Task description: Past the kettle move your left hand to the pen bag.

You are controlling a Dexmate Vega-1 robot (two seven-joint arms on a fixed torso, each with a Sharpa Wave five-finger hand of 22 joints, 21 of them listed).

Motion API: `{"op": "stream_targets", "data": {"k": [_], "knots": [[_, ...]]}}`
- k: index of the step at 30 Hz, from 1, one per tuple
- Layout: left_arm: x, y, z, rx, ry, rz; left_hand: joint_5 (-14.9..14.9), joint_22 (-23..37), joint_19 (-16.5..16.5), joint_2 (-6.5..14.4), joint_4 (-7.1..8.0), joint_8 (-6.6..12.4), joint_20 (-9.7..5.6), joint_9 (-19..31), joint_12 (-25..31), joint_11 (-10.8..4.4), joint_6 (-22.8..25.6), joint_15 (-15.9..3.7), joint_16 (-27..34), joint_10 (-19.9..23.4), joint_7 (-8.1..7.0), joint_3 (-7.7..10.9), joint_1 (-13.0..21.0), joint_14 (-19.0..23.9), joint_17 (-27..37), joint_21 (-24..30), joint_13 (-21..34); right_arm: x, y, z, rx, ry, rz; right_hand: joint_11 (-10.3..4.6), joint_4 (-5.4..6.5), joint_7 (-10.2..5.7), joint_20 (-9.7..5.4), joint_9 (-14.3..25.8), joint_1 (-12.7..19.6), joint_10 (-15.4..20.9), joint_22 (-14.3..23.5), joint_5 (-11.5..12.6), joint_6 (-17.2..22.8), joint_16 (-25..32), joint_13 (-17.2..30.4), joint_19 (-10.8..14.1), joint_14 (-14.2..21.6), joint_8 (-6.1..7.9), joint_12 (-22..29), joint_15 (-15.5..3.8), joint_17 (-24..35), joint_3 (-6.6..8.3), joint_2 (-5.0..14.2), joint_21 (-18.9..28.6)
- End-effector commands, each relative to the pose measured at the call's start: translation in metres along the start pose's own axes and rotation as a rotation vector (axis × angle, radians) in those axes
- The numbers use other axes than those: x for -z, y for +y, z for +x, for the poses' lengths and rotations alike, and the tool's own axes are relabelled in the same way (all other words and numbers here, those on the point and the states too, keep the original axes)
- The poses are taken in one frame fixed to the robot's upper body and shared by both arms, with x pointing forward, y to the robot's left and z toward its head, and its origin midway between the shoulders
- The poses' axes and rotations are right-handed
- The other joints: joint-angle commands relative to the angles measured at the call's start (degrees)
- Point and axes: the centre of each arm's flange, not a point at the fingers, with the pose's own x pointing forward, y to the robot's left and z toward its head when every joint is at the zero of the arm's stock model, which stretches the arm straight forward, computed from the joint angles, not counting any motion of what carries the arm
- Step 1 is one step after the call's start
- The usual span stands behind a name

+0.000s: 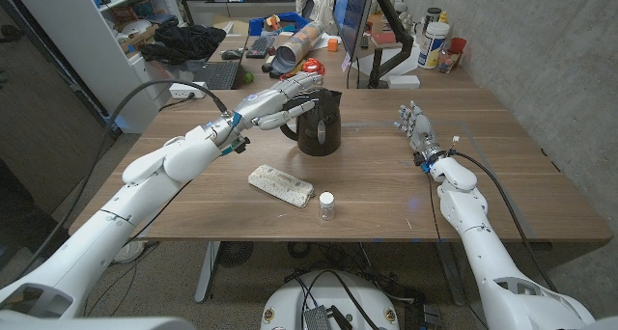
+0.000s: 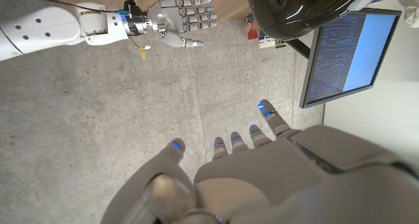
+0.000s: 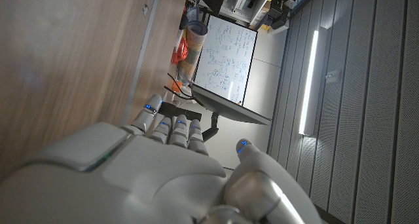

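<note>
Left hand (image 1: 283, 99) (fingers apart, empty) beside kettle (image 1: 319, 122).

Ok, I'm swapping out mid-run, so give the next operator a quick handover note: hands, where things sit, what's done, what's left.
Left hand: open, holding nothing, fingers stretched out beside the kettle's handle at the far middle of the table.
Right hand: open, raised over the table's right side, idle.
Pen bag: lies nearer the robot than the kettle, untouched, with a small jar beside it.
Done: left hand is up at the kettle.
Left: bring it past the kettle and onto the pen bag.
</note>
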Motion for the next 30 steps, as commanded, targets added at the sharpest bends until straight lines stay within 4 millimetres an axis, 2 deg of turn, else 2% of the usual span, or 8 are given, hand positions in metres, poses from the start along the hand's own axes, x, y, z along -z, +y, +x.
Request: {"op": "stream_targets", "data": {"k": [1,4,8,14,30], "knots": [[-0.005,-0.001,-0.003,0.051,0.005,0.082,0.2,0.0,-4.3,2.2,-0.05,-0.12,0.37,0.3,0.1,-0.22,0.3,-3.81,0.4,0.7,-0.55,0.41,0.6,-0.2,0.1,-0.2,0.1,0.001,0.004,0.002,-0.002,0.003,-0.001,-0.1,0.18,0.01,-1.31,0.2,0.3,0.1,0.2,0.3,0.5,0.1,0.3,-1.2,-0.3,0.4,0.2,0.12,0.2,-0.19,3.02,-0.2],[-0.004,-0.001,-0.004,0.056,0.01,0.09,0.3,0.0,-4.0,2.1,-0.05,-0.09,0.01,0.3,0.2,-0.21,0.6,-3.58,0.8,1.2,-0.75,0.37,0.6,1.3,0.1,-0.3,0.1,0.001,0.004,0.002,-0.002,0.003,-0.001,-0.06,0.18,0.03,-1.32,0.2,0.4,0.1,0.2,0.3,0.5,0.1,0.3,-1.2,-0.3,0.39,0.2,0.11,0.2,-0.21,3.03,-0.2],[-0.003,-0.001,-0.006,0.067,0.014,0.102,0.3,-0.1,-4.1,1.9,-0.04,0.12,1.1,0.3,0.3,-0.34,1.6,-3.5,1.2,1.7,-1.11,0.33,0.7,3.0,0.2,-0.6,0.1,0.002,0.005,0.003,-0.002,0.006,-0.002,-0.09,0.19,0.01,-1.35,0.2,0.3,0.2,0.2,0.3,0.5,0.1,0.3,-1.1,-0.3,0.39,0.2,0.11,0.2,-0.24,3.04,-0.3],[-0.004,-0.002,-0.008,0.083,0.018,0.134,0.3,-0.1,-4.4,1.8,-0.06,0.21,1.32,0.3,0.4,-0.43,2.2,-3.98,0.8,2.3,-1.26,0.33,0.7,2.7,0.2,-0.9,0.1,0.004,0.007,0.004,-0.004,0.007,-0.002,-0.24,0.19,-0.01,-1.33,0.2,0.3,0.1,0.2,0.3,0.5,0.1,0.3,-1.1,-0.3,0.38,0.2,0.11,0.2,-0.27,3.05,-0.4],[0.002,-0.007,-0.016,0.115,0.043,0.134,0.4,-0.1,-4.8,1.6,-0.19,0.04,1.55,0.3,0.3,-0.39,2.6,-3.82,0.1,2.7,-1.49,0.35,1.0,2.1,0.2,-1.4,0.2,0.0,0.011,0.008,-0.005,-0.001,-0.011,-0.27,0.19,0.02,-1.28,0.2,0.4,0.2,0.2,0.3,0.5,0.0,0.3,-0.9,-0.3,0.37,0.2,0.11,0.2,-0.39,3.06,-0.8]]}}
